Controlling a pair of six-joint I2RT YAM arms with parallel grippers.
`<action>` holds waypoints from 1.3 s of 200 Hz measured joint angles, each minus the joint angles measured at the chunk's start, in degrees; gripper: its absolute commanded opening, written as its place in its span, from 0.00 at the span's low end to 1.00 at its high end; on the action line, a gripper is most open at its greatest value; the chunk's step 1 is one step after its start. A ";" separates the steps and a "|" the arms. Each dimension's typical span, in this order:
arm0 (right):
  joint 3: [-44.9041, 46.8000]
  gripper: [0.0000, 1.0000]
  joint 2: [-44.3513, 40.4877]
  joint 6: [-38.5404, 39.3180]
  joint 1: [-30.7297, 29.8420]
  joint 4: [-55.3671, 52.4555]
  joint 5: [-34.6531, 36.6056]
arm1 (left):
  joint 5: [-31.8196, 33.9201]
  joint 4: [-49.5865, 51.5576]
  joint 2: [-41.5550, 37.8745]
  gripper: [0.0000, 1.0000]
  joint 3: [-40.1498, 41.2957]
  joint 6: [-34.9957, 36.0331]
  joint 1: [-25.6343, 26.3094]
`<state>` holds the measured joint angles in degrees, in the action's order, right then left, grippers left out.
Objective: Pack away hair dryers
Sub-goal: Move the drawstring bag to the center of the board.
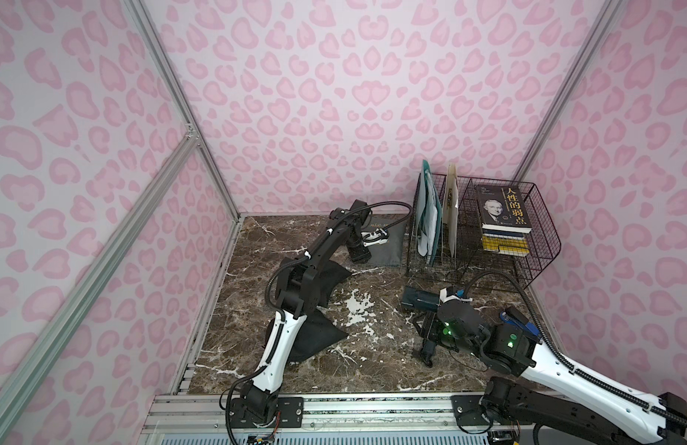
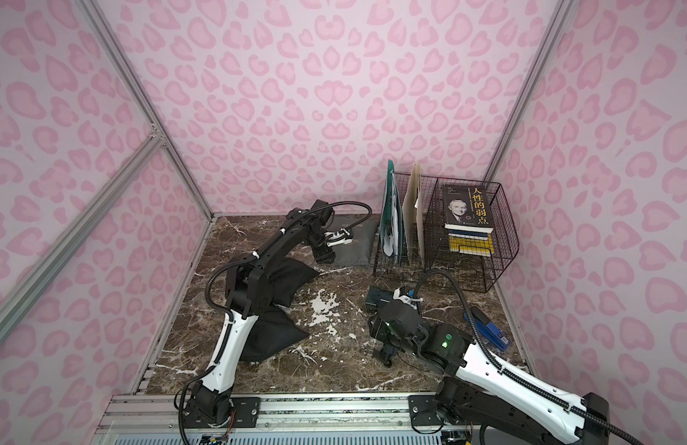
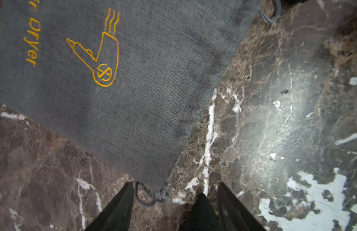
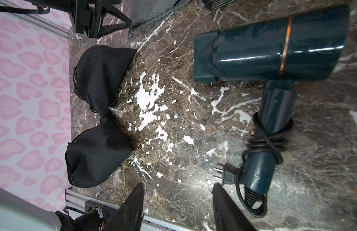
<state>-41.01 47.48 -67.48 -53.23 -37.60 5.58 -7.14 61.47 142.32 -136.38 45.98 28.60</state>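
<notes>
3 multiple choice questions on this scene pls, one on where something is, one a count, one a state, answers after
1. Where does the teal hair dryer lie? A hanging on the wall B on the marble table C inside a pouch
2. How many black pouches lie on the table? A one B two C four
3. How does the right gripper stand? A open and empty B shut on a cord C shut on a pouch
Answers: B, it lies bare on the marble; B, two show side by side; A, its jaws stand apart, nothing between.
</notes>
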 measured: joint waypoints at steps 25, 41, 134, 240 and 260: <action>0.81 0.56 -0.31 -0.44 0.48 0.17 0.39 | -0.52 -1.55 0.44 0.70 1.14 2.14 -0.04; 1.11 0.56 -0.70 -0.42 1.09 0.37 0.39 | -0.59 -1.99 1.46 0.68 1.29 3.63 -0.07; 1.95 0.54 -2.56 1.07 3.96 1.11 0.07 | -0.59 -5.68 3.19 0.19 3.87 6.58 -1.79; 1.33 0.56 -1.90 1.77 5.38 0.76 -0.11 | -0.33 -7.78 -3.28 0.02 11.28 3.08 -1.68; 0.26 0.57 0.70 2.14 5.70 -0.02 -0.13 | -1.22 -4.17 -8.07 0.02 12.20 -0.33 -1.60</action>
<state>-40.75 48.18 -65.34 -47.53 -37.63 5.45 -8.36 57.30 134.26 -124.18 45.65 27.00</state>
